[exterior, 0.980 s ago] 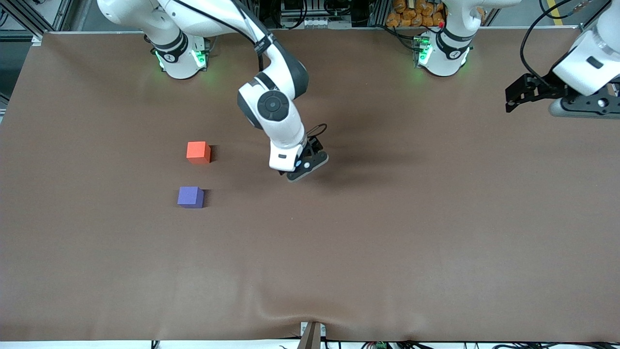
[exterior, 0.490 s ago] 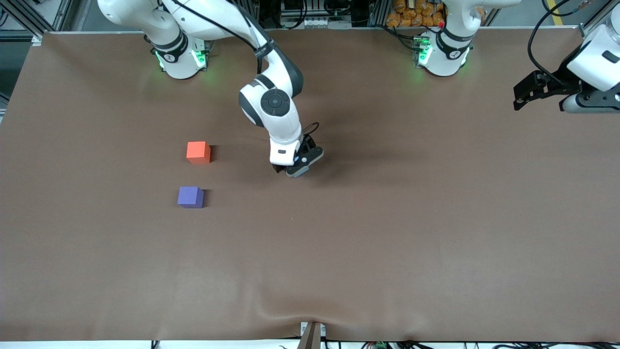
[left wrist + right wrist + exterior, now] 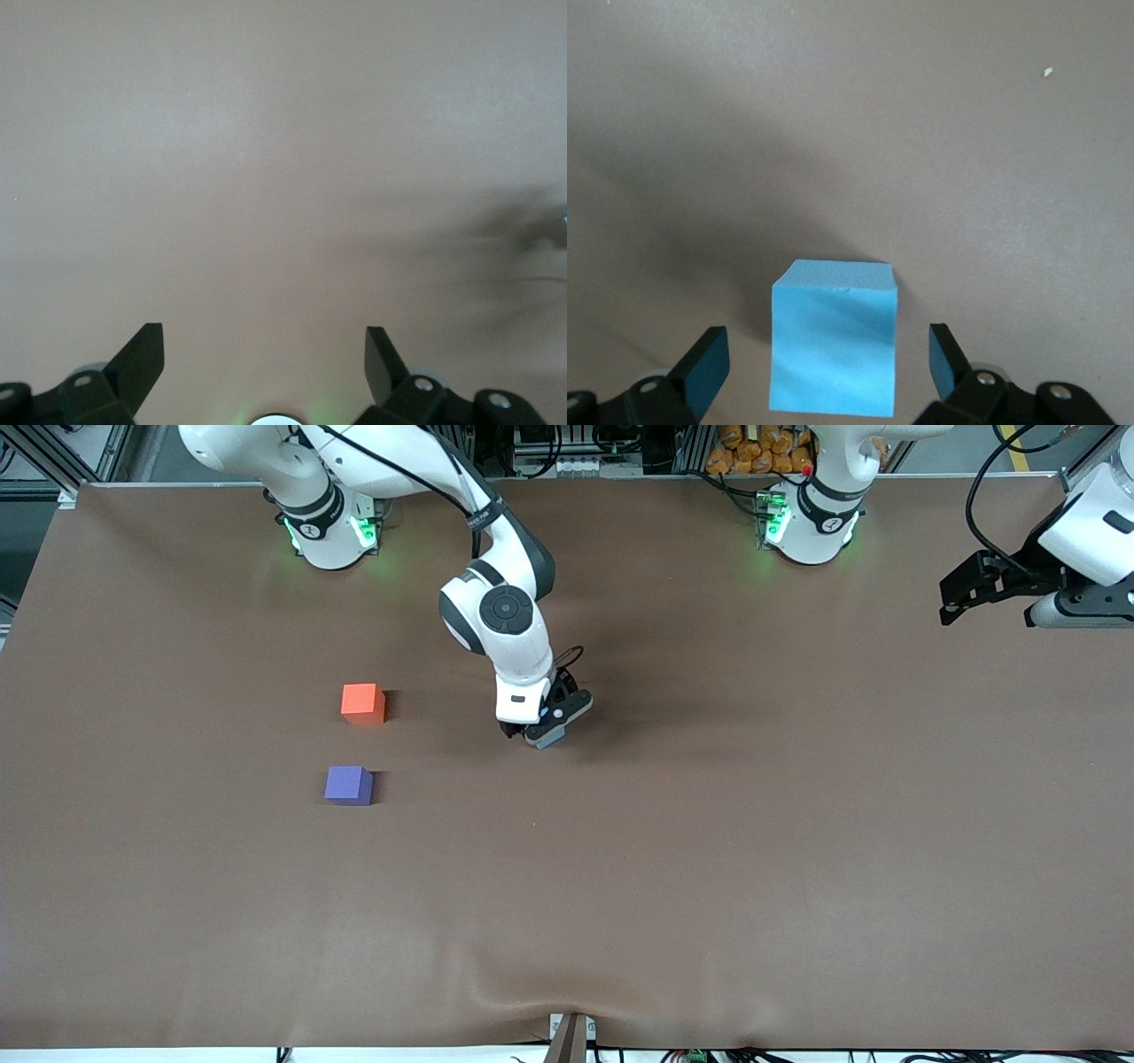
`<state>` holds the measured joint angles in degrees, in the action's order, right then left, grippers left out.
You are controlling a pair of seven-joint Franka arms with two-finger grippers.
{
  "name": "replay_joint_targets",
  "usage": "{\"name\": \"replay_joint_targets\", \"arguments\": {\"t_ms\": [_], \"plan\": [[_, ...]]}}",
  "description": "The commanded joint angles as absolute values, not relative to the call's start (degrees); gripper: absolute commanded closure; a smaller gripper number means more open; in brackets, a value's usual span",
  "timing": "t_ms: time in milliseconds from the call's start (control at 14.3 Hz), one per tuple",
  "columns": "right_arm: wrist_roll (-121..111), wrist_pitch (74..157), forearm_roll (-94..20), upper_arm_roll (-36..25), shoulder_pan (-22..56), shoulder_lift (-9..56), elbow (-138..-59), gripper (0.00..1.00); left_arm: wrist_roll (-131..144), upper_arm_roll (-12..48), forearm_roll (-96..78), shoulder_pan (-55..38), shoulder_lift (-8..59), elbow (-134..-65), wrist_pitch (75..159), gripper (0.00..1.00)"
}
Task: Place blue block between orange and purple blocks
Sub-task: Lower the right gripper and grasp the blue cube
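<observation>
Blue block point(image 3: 834, 349): sitting on the tabletop point(image 3: 709, 850) mid-width, well apart from the orange block point(image 3: 362, 702) and purple block point(image 3: 348, 785). Right end effector point(image 3: 828, 372): straddling it, fingers spread wide, gripping nothing. Left end effector point(image 3: 264, 376): waiting open, empty, over its own end.

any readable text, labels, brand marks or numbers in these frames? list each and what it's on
None can be read.
Blue block, orange block, purple block: plain faces, no markings.
Brown table cover: no print.
Small dark marks on the collars of both arm bases: too small to read.
Right gripper and left gripper: no lettering visible on the fingers.
</observation>
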<state>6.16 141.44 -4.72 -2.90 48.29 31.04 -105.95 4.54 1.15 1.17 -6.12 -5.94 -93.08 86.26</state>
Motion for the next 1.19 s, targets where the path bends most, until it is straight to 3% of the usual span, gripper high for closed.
{"name": "replay_joint_targets", "arguments": {"t_ms": [0, 350, 420, 490, 560, 770, 1120], "plan": [[6.77, 143.44, -4.22, -3.6, 49.75, 30.5, -107.58, 0.0, 5.27, 1.41, 1.41, -6.06, -6.59, -92.99, 85.08, 0.0], [8.09, 145.37, -4.13, -4.04, 51.06, 33.75, -107.49, 0.0, 5.27, 1.41, 1.41, -6.06, -6.59, -92.99, 85.17, 0.0], [8.09, 145.37, -4.04, -4.04, 51.06, 33.84, -107.23, 0.23, 5.27, 1.32, 1.41, -6.06, -6.42, -92.99, 85.17, 0.0], [8.17, 144.85, -4.13, -4.04, 51.06, 33.58, -106.79, 0.76, 5.27, 1.32, 1.41, -6.06, -6.5, -92.99, 85.17, 0.0], [10.96, 143.02, -4.48, -3.96, 50.98, 32.79, -105.66, 1.0, 5.27, 1.32, 1.41, -6.06, -6.5, -92.99, 85.17, 0.0], [15.38, 130.03, -4.31, -4.04, 50.02, 29.46, -100.65, 1.0, 5.27, 1.32, 1.32, -6.06, -6.33, -92.99, 85.25, 0.0], [17.14, 121.76, -4.48, -4.83, 39.84, 16.03, -105.46, 1.0, 5.1, 1.23, 1.32, -6.06, -6.33, -92.99, 85.25, 0.0]]}}
